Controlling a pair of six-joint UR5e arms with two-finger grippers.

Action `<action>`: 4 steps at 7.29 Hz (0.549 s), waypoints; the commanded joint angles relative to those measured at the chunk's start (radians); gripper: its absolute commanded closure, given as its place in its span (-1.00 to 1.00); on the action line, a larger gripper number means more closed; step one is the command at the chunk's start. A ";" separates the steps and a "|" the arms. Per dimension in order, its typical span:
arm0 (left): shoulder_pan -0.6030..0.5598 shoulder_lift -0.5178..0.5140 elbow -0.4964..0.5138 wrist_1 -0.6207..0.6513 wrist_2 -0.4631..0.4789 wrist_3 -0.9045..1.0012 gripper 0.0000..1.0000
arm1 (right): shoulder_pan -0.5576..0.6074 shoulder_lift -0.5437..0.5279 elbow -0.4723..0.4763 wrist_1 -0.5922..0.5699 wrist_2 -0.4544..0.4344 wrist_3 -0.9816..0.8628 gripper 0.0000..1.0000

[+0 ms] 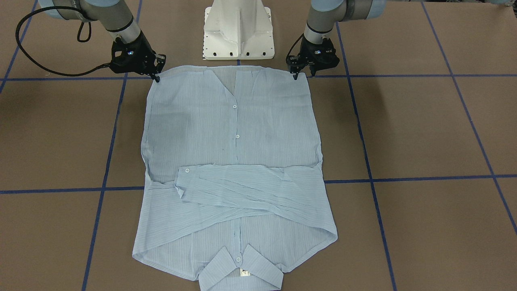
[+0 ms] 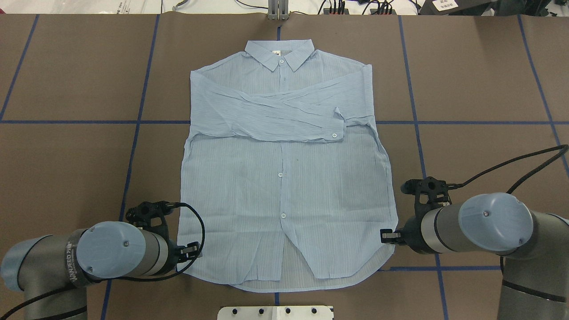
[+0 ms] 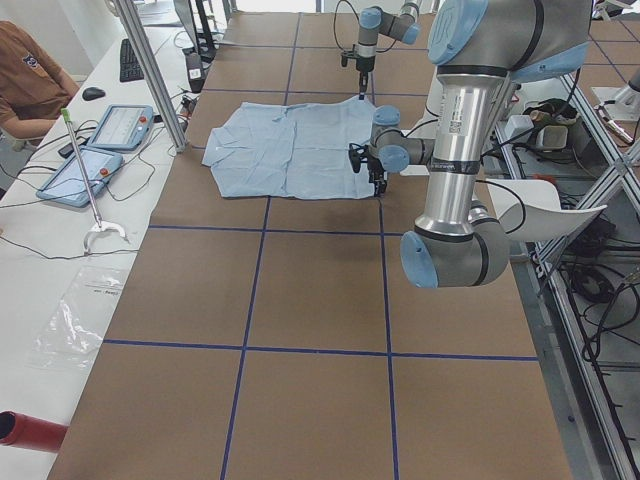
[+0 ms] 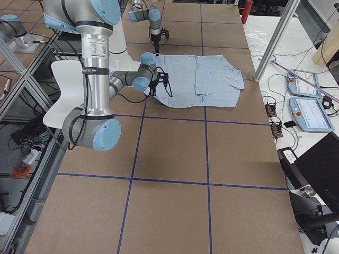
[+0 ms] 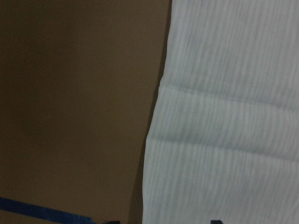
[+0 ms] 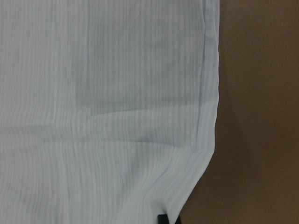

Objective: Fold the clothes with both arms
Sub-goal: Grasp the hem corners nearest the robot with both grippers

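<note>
1. One band of white lettering on the left arm reads roughly "WANTEED". The white neck label inside the collar has print too small to read.
2. The shirt is light blue, thin and finely striped, with shallow creases. It lies flat and face up on the brown table, which is crossed by blue tape lines.
3. Its curved hem lies just in front of the white pedestal base, and the collar points away from that base.
4. Small white buttons run down the front, and the front panels part near the hem.
5. Both long sleeves are folded across the chest, overlapping. One cuff lies on top, showing a white cuff button.
6. The left gripper sits at the hem corner on the base's left. Its jaws are apart, with one of its fingertips over the cloth.
7. The right gripper sits at the other hem corner. Its tips are together and appear to pinch the shirt's edge.
</note>
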 commanded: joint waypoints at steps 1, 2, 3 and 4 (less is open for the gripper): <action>0.001 -0.002 0.018 0.000 0.011 0.001 -0.28 | 0.008 -0.002 0.000 0.000 0.004 0.000 1.00; 0.001 -0.004 0.017 0.000 0.012 0.001 -0.20 | 0.008 -0.003 -0.001 0.000 0.004 -0.002 1.00; 0.002 -0.004 0.022 0.000 0.012 0.001 -0.12 | 0.008 -0.003 -0.001 0.000 0.004 -0.002 1.00; 0.004 -0.005 0.026 0.000 0.012 0.001 -0.08 | 0.010 -0.003 -0.001 0.000 0.004 -0.002 1.00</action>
